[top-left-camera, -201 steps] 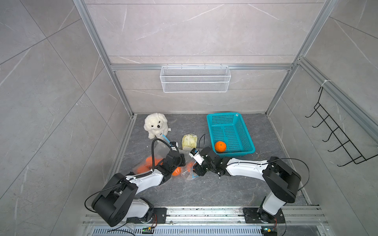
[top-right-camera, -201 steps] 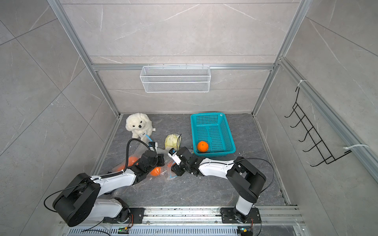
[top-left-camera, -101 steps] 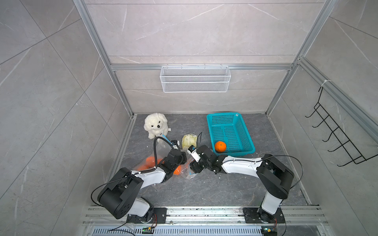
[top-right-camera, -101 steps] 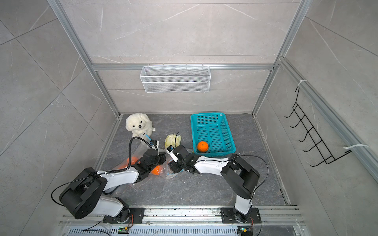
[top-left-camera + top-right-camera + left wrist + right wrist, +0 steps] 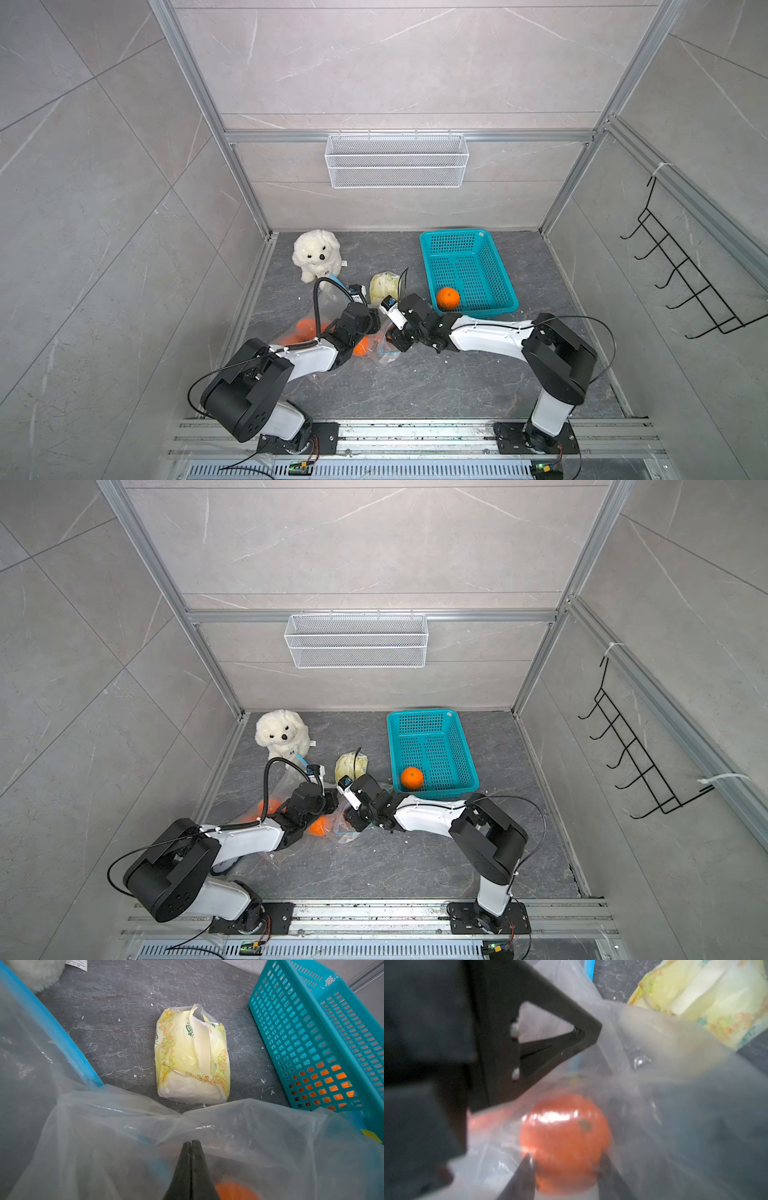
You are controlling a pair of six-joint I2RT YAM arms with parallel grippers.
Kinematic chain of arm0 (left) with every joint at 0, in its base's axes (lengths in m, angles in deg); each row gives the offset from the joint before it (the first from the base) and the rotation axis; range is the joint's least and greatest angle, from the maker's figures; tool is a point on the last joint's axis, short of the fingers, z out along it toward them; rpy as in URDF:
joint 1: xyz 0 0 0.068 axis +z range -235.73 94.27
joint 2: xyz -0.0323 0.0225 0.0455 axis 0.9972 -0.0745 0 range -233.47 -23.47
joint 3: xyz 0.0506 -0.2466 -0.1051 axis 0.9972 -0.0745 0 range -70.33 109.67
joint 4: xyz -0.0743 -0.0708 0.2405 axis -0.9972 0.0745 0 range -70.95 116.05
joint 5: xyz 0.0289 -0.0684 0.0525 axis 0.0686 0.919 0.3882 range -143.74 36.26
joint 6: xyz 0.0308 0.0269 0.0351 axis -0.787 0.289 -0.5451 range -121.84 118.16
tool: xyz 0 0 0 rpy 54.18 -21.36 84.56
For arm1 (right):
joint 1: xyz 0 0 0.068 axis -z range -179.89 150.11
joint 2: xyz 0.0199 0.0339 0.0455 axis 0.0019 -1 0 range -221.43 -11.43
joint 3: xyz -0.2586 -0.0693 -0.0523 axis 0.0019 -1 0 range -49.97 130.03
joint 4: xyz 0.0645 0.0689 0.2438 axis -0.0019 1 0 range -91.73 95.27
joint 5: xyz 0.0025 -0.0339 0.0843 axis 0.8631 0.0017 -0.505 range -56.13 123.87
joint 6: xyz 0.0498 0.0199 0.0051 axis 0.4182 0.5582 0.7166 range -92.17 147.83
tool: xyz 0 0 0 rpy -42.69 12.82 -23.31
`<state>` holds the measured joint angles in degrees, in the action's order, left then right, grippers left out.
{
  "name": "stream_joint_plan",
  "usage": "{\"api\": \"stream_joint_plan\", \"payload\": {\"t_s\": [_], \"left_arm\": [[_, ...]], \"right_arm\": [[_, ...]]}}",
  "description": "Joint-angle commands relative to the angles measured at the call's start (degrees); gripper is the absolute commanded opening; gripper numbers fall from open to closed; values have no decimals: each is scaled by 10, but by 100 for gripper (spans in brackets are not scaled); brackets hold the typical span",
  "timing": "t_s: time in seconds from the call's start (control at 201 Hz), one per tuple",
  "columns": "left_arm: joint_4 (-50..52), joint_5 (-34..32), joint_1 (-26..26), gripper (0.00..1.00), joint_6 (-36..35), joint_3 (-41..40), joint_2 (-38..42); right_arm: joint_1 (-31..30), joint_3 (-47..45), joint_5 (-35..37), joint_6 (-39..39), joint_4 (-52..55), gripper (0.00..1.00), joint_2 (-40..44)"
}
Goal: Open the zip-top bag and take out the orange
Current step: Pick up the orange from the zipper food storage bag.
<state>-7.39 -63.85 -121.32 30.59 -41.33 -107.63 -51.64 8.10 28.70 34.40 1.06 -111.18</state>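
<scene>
Two-handed: pinches zip-top bag with left fingers pressed together; straddles orange with right fingers apart, grip unclear.

In both top views, one teal basket holds one orange. Left of the basket lie one zip-top bag showing at least two oranges, one tissue packet and one plush dog. Behind it hangs one wire shelf, and to its right one hook rack.
</scene>
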Motion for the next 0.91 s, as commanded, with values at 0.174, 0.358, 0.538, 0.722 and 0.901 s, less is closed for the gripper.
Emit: {"api": "stream_joint_plan", "payload": {"t_s": [0.174,0.358,0.538,0.722,0.901], "left_arm": [[110,11,18,0,25,12,-54],[100,23,19,0,25,16,-64],[102,28,19,0,24,21,-65],[106,40,19,0,22,35,-66],[105,47,19,0,21,39,-63]], "right_arm": [[-4,-42,46,20,95,35,126],[-1,-54,94,21,115,32,167],[8,-69,128,20,128,31,223],[33,-67,180,23,175,31,308],[118,-34,246,44,253,34,339]]}}
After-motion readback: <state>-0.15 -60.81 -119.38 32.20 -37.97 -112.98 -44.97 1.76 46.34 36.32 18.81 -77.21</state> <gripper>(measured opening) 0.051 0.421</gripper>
